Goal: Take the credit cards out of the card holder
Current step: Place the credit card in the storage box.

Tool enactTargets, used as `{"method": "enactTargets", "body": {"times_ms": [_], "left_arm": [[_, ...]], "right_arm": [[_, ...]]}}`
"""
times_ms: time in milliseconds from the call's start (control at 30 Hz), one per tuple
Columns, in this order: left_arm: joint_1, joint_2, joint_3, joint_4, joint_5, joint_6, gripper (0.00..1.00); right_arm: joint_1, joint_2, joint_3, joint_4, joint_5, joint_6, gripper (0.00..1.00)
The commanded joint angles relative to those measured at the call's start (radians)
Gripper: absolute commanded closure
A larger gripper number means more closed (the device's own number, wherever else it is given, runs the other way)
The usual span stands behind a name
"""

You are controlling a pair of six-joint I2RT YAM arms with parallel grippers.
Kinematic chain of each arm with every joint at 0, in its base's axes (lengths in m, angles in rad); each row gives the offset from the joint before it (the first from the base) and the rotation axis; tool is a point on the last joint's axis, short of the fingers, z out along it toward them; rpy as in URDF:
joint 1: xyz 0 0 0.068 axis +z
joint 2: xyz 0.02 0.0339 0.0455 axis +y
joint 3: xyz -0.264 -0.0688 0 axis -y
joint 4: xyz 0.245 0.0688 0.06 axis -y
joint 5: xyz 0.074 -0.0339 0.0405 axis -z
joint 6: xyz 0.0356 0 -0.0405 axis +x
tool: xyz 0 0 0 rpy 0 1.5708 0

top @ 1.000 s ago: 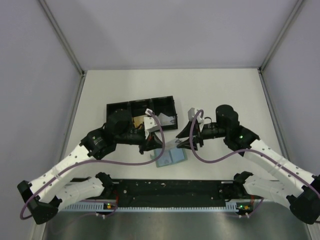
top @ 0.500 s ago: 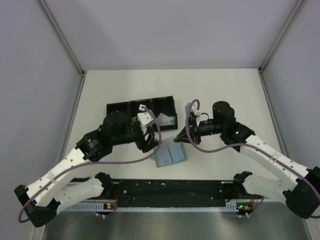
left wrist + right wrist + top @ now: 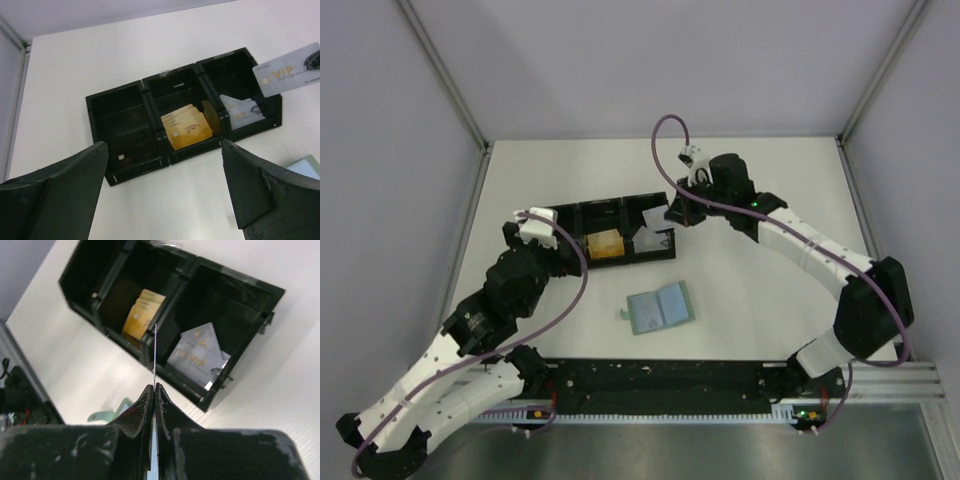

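The card holder (image 3: 658,308) lies open and flat on the table, pale blue-green; its tab (image 3: 107,413) shows beside my right fingers. My right gripper (image 3: 677,213) (image 3: 154,387) is shut on a silvery credit card (image 3: 287,75), seen edge-on (image 3: 155,350), above the right end of the black tray (image 3: 560,215). Gold credit cards (image 3: 187,128) (image 3: 605,244) lean in the tray's middle compartment. Silvery ones (image 3: 242,111) (image 3: 200,354) lie in the right compartment. My left gripper (image 3: 542,240) (image 3: 162,200) is open and holds nothing, on the near left side of the tray.
The tray's left compartment holds a dark card (image 3: 125,160). Grey walls close the table at left, right and back. A black rail (image 3: 660,378) runs along the near edge between the arm bases.
The left gripper opened and drew back to the left, away from the holder. The right gripper shut on a silvery card, took it from the left gripper and carried it over the tray's right end.
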Motion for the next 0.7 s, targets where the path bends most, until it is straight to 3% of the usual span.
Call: {"method": "enactTargets", "body": {"times_ms": [0,267,667], "left_arm": [[0.006,-0.057,-0.06,0.028,-0.166,-0.009,0.01],[0.026,-0.08,-0.094,0.036,-0.214,0.01,0.01],[0.119,-0.064,-0.094,0.041,-0.077,-0.009,0.02]], "right_arm": [[-0.008,0.151,0.191,-0.109,0.14,0.032,1.0],[-0.006,0.438,0.413,-0.22,0.038,0.113,1.0],[0.02,0.562,0.463,-0.229,-0.039,0.164,1.0]]}}
